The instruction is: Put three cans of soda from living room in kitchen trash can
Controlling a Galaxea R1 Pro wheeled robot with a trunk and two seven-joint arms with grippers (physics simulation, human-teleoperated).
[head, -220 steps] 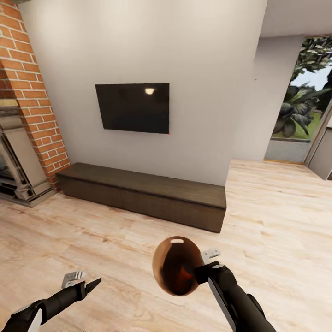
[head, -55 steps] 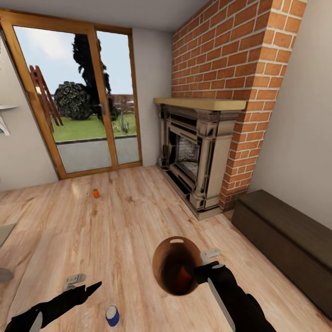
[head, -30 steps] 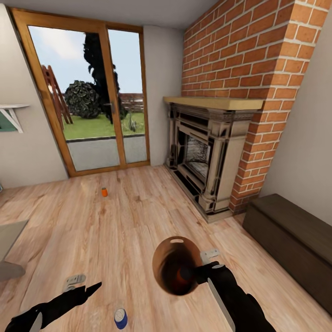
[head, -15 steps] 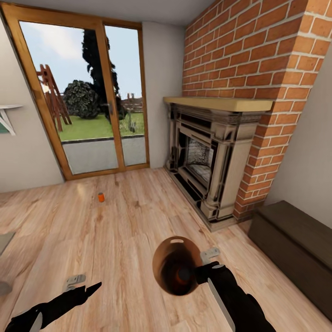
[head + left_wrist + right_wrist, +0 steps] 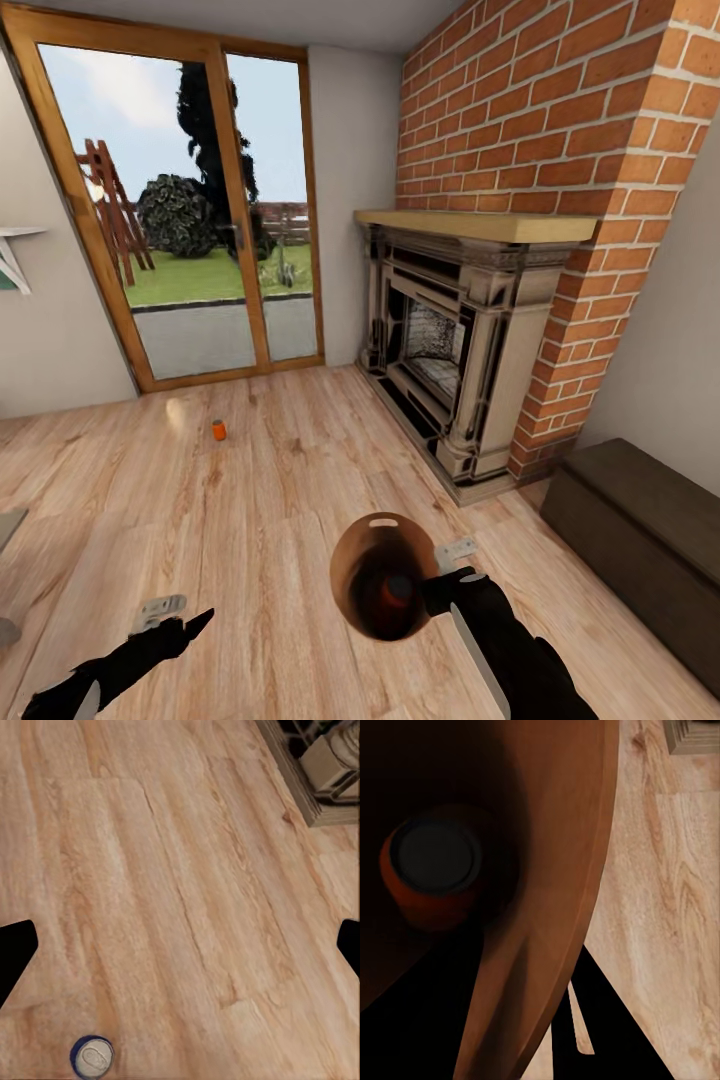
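In the living room, the left gripper (image 5: 190, 622) is held low over the pale wood floor (image 5: 270, 500), its fingers seen spread wide and empty in the left wrist view. A blue can (image 5: 92, 1057) with a silver top is seen upright on the floor below that gripper in the same view. Farther off, an orange can (image 5: 219, 430) stands alone on the floor near the wood-framed glass doors (image 5: 180, 200). Right of the doors, a brick fireplace (image 5: 470, 330) is set against the wall, with a dark low bench (image 5: 640, 540) beside it. In the foreground, the bin (image 5: 385, 575) is gripped at its rim by the right gripper (image 5: 437, 590), clamped shut on the wall. A second orange can (image 5: 435, 870) is seen lying inside the bin's brown interior.
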